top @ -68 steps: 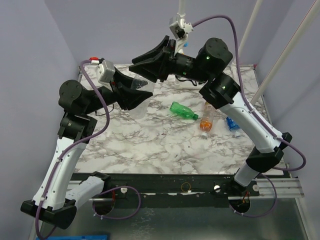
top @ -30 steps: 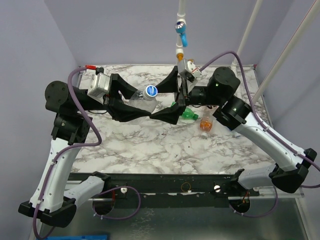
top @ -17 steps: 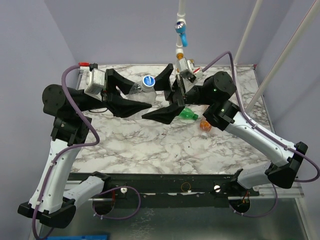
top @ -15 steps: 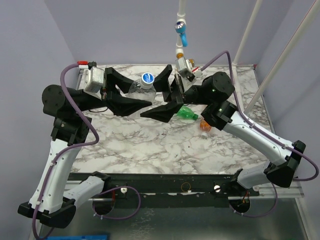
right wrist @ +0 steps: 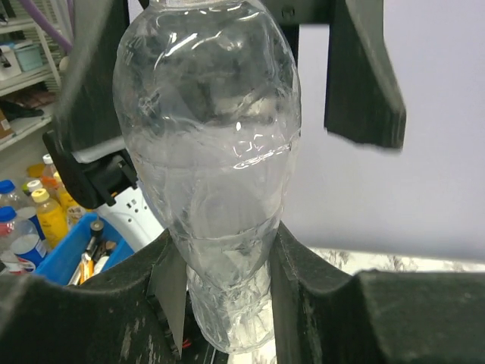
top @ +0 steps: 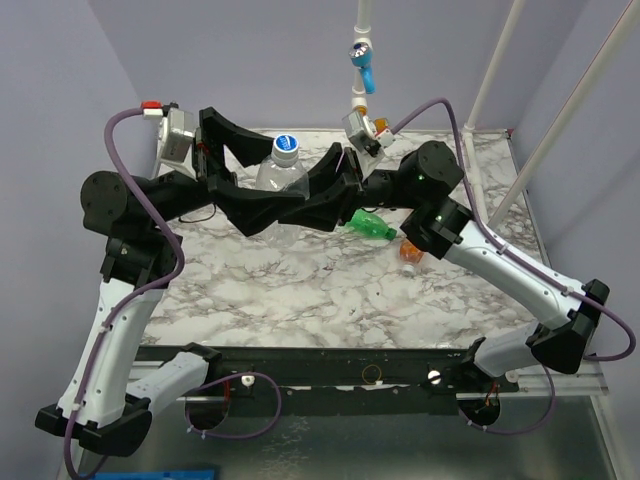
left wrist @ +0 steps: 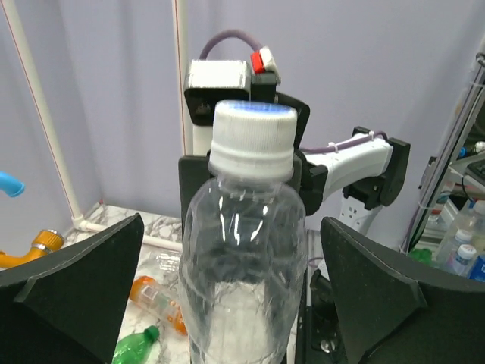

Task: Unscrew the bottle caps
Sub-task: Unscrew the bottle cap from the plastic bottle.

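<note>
Counting from my end, I get three small plastic drink bottles on the overhead cam: one clear plastic bottle [top: 283, 178], one green plastic bottle [top: 366, 223] and one orange plastic bottle [top: 411, 250]. There's only one cap I can count for sure, a round white screw cap with a blue top [top: 287, 145]. I also see two fittings, one blue pipe fitting [top: 366, 68] and one orange pipe fitting [left wrist: 44, 244].

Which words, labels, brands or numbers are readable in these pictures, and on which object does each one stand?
No text can be read with certainty.
cap of the clear bottle: blue top with pale marks, too blurred to read.
clear bottle: no label visible.
orange bottle: any print is too blurred to read.
background bottles in the right wrist view: labels too small to read.
</note>
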